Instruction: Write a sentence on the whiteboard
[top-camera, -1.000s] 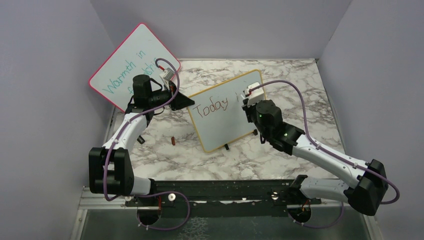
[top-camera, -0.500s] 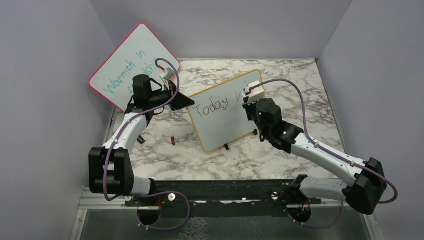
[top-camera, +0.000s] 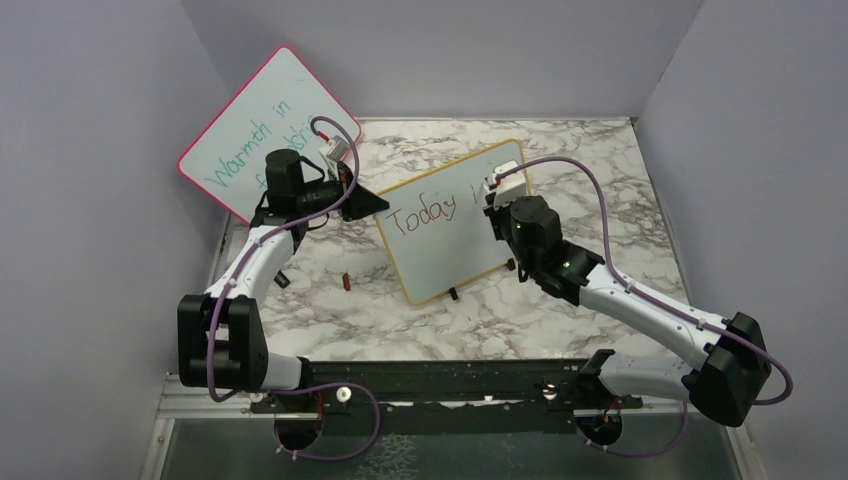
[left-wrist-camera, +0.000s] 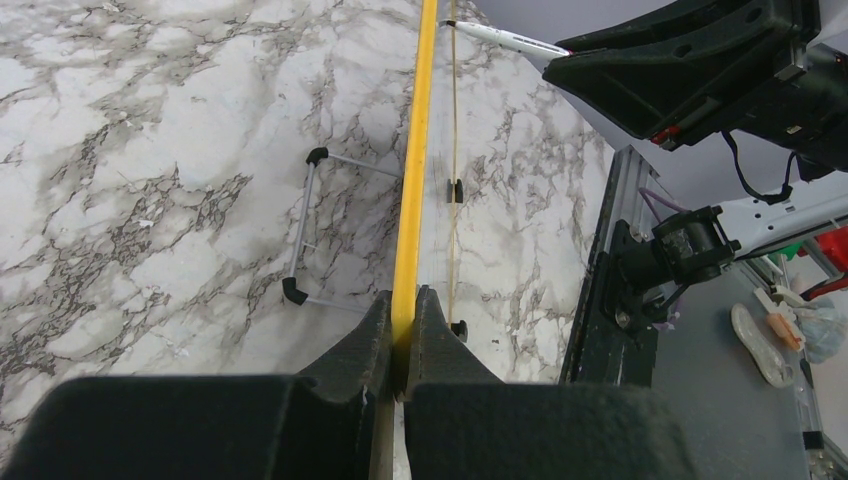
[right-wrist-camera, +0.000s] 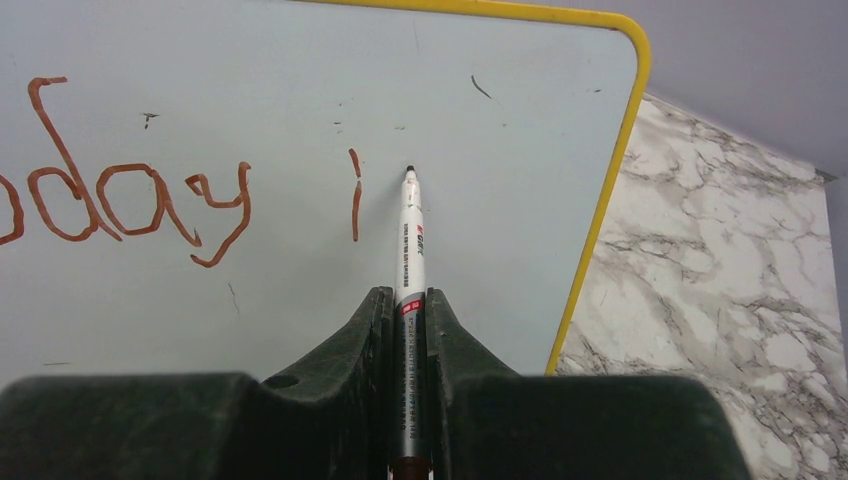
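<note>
At mid tabletop (top-camera: 330, 310) the whiteboard (top-camera: 450, 255) stands; the sentence (top-camera: 422, 214) reads "Today" plus one stroke. R pincer (right-wrist-camera: 407, 297) holds the marker (right-wrist-camera: 411, 240), tip just beside that stroke; L pincer (left-wrist-camera: 403, 300) clamps the frame. Next probably: finish "is", pressing lightly.

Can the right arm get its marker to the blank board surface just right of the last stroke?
Probably yes. The marker, shut in the right jaws, has its tip close by the stroke, with bare whiteboard beside it and nothing between. The left jaws clamp the frame.
</note>
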